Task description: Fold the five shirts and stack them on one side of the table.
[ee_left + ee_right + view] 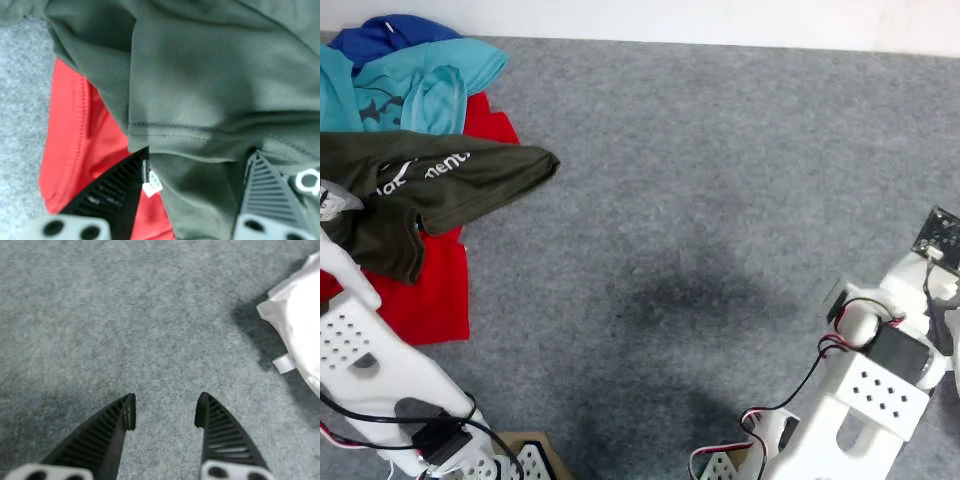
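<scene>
A dark olive shirt [430,185] lies spread on top of a pile at the table's left side. Under it sit a red shirt [425,290], a teal shirt [415,85] and a dark blue shirt [390,35]. My left gripper [197,160] is open right over the olive shirt [210,85], whose hem fold lies between the fingertips, with the red shirt [80,150] beside it. My right gripper [165,407] is open just above bare grey carpet. A white shirt [300,325] with a small label lies close beside it.
The grey carpet [720,200] covers the whole table, with wide free room in the middle and at the back. The left arm's white body [370,350] stands at the front left, and the right arm's body [880,380] at the front right.
</scene>
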### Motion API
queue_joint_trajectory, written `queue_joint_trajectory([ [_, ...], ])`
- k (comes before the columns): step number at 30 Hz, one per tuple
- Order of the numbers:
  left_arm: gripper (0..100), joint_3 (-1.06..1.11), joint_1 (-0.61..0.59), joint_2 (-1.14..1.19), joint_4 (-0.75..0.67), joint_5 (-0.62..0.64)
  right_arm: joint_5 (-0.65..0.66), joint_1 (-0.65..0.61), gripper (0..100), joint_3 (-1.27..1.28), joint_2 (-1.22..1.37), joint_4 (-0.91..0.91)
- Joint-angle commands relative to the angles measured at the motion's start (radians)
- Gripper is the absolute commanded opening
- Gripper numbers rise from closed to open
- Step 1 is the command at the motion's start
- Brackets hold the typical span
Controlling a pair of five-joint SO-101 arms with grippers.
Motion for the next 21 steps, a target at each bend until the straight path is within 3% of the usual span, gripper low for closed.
queue_joint_trajectory([
  [1, 30, -0.097, -0.002, 0.027, 0.017, 0.006, 0.006, -0.021, 20.2, 0.002, -0.036, -0.015],
  [11, 29, -0.113, 0.022, 0.076, 0.017, 0.005, 0.006, -0.021, 20.2, 0.062, -0.077, -0.019],
  [19, 3, -0.151, 0.025, 0.074, -0.046, 0.005, 0.006, -0.021, 20.2, 0.113, -0.11, -0.021],
  [21, 1, -0.154, 0.024, 0.073, -0.046, 0.005, 0.006, -0.021, 20.2, 0.125, -0.122, -0.021],
])
